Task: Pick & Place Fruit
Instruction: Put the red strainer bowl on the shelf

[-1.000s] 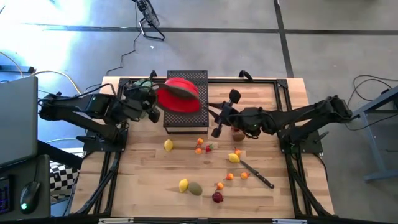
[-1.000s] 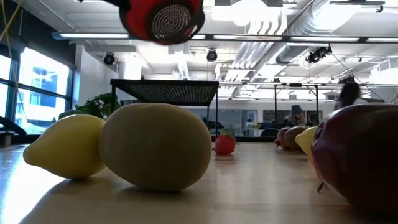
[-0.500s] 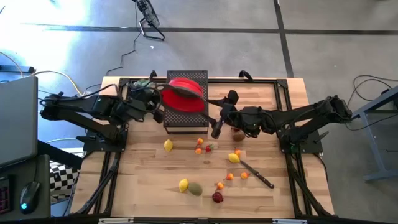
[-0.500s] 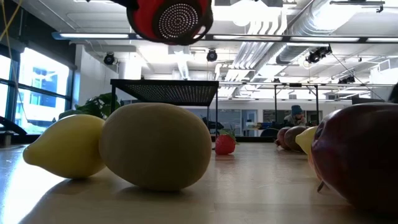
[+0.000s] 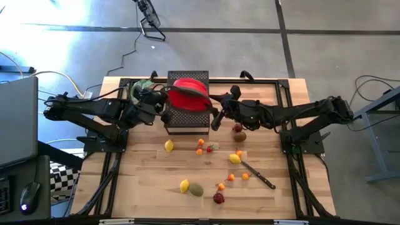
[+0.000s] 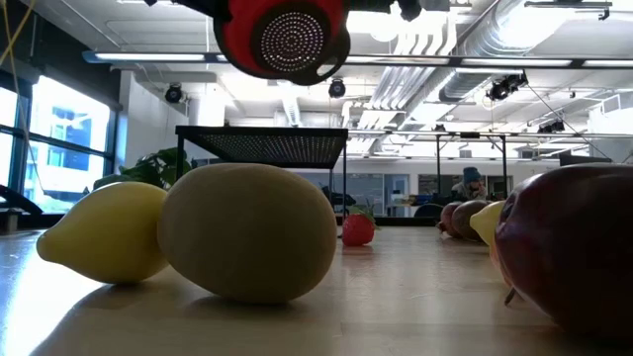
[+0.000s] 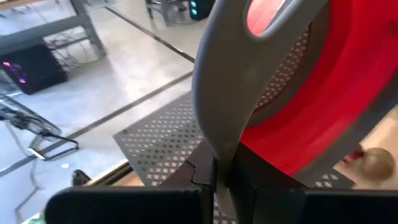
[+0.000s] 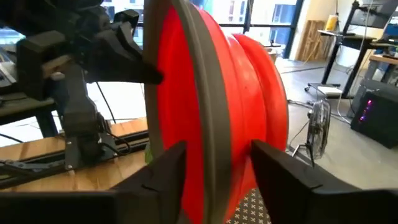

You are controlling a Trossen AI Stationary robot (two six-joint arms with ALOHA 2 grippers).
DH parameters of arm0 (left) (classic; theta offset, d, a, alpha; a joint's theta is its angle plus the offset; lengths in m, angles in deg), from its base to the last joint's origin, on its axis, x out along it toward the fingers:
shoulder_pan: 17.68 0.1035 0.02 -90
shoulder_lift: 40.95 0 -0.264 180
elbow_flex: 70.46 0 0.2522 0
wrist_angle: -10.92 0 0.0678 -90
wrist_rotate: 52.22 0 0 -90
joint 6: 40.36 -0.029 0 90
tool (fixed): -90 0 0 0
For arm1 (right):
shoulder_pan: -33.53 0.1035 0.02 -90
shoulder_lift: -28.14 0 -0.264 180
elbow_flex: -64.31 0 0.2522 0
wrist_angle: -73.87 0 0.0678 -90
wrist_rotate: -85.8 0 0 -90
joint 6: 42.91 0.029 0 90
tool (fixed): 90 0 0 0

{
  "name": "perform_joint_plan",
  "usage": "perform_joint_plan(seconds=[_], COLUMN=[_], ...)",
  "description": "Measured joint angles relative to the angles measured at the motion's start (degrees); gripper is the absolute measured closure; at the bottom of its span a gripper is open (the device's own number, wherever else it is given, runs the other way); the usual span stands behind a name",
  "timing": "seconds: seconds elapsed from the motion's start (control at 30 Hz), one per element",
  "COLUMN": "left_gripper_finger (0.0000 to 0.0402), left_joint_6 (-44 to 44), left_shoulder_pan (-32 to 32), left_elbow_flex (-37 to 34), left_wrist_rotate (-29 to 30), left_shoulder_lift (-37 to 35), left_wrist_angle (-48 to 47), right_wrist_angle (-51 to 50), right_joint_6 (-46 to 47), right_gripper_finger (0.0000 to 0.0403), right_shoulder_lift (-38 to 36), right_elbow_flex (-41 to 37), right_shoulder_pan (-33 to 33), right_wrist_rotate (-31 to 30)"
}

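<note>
Nearest the table's front edge lie a dark red fruit [image 5: 218,198], an olive-green fruit [image 5: 197,189] and a lemon [image 5: 184,185]. Farther back, more fruit is scattered on the wood: tiny orange ones [image 5: 230,177], another lemon [image 5: 234,159] beside a knife [image 5: 257,174], and a kiwi [image 5: 240,136]. At the back, above a black mesh stand [image 5: 187,120], the left gripper [image 5: 164,107] is clenched on the grey handle of a red colander [image 5: 189,93], held tipped on edge; I cannot tell what is inside. The right gripper [image 8: 214,171] straddles its rim, fingers apart.

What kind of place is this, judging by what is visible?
Probably a robotics lab or workshop in an open industrial-style hall. The wooden table stands on a bare concrete floor, exposed ducts run along the ceiling, and a laptop sits beside the rig.
</note>
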Motion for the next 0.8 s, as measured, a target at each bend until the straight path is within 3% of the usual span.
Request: perform_joint_plan(seconds=[0.3,0.8], left_gripper_finger=[0.0387,0.0328], left_joint_6=[0.0,0.1], left_shoulder_pan=[0.0,-0.1], left_elbow_flex=[0.0,0.0], left_wrist_rotate=[0.9,-0.5], left_shoulder_lift=[0.7,1.9], left_wrist_angle=[2.4,5.6], right_wrist_angle=[0.0,0.2], right_joint_6=[-1.7,-1.6], right_gripper_finger=[0.0359,0.0390], right_shoulder_lift=[0.0,0.0], right_elbow_flex=[0.0,0.0], right_shoulder_pan=[-0.4,-0.5], right_wrist_rotate=[-4.1,-8.9])
